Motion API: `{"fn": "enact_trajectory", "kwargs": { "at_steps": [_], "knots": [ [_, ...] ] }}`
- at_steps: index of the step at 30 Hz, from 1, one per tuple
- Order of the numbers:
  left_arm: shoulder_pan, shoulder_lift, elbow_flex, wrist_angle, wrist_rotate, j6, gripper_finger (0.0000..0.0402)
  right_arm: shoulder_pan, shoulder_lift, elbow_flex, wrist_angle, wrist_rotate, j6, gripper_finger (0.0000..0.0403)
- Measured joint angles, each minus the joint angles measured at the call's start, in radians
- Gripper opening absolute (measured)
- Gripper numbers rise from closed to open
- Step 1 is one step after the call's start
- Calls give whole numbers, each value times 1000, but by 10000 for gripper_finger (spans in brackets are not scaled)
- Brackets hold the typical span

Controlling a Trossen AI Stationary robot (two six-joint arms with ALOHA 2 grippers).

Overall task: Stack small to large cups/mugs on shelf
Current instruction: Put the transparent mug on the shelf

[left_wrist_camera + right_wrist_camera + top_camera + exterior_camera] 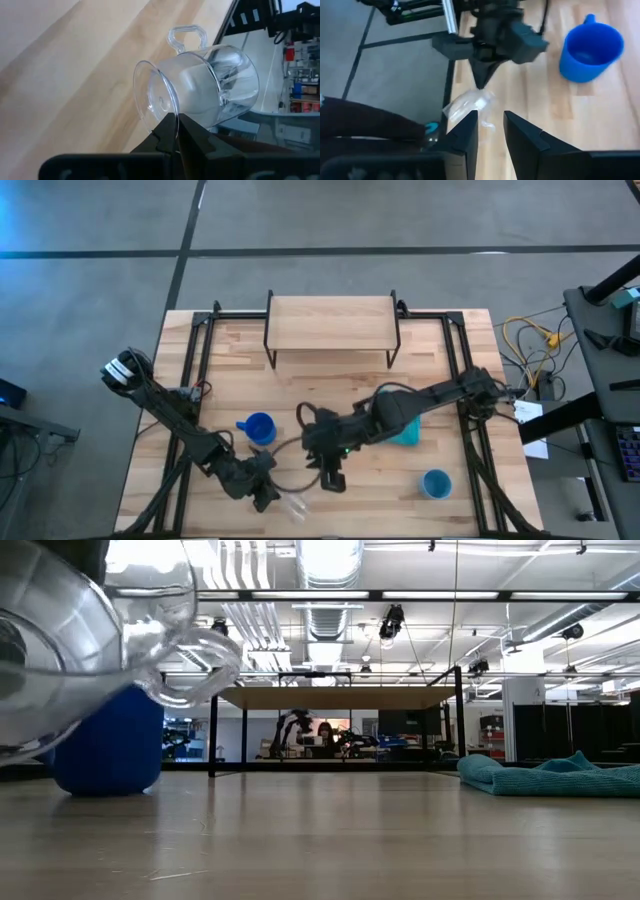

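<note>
The clear cup [200, 85] is in my left gripper [176, 131], near the table's front edge, left of the middle [296, 506]. In the low view it fills the upper left [60, 650]. My right gripper [490, 131] hangs open above the table beside it [333, 478], with nothing between its fingers. The deep blue mug [258, 428] stands upright on its base on the table, farther in. The light blue cup [436, 483] stands at the front right. The shelf [330, 323] stands on black legs at the far edge, with nothing on its board. My left gripper pinches the clear cup's rim [172, 112] between its two fingertips, one on the mouth side and one on the outer wall. The fingers slant down from the table's left. The cup lies tipped on its side, handle [187, 37] away from the fingers, clear of the tabletop.
A teal folded cloth [408, 432] lies right of the middle, under my right arm. Black frame rails [460, 380] run along the table's left and right sides. Bare wood lies between the mug and the shelf.
</note>
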Motion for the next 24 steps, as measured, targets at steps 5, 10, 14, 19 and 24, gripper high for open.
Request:
{"fn": "enact_trajectory", "kwargs": {
  "at_steps": [5,10,14,19,24],
  "knots": [
    [9,-3,-26,182,-45,54,0,-29,0,65,-80,5,-25,92],
    [24,-25,-98,369,-143,95,0,-26,3,142,-156,-2,-43,93],
    [28,-82,-144,448,-193,179,0,-15,1,233,-271,0,-44,93],
    [41,-183,-189,455,-219,259,0,-6,-46,218,-319,5,-93,93],
    [61,-286,-256,449,-236,264,0,-8,-48,218,-351,35,-189,97]
  ]
}}
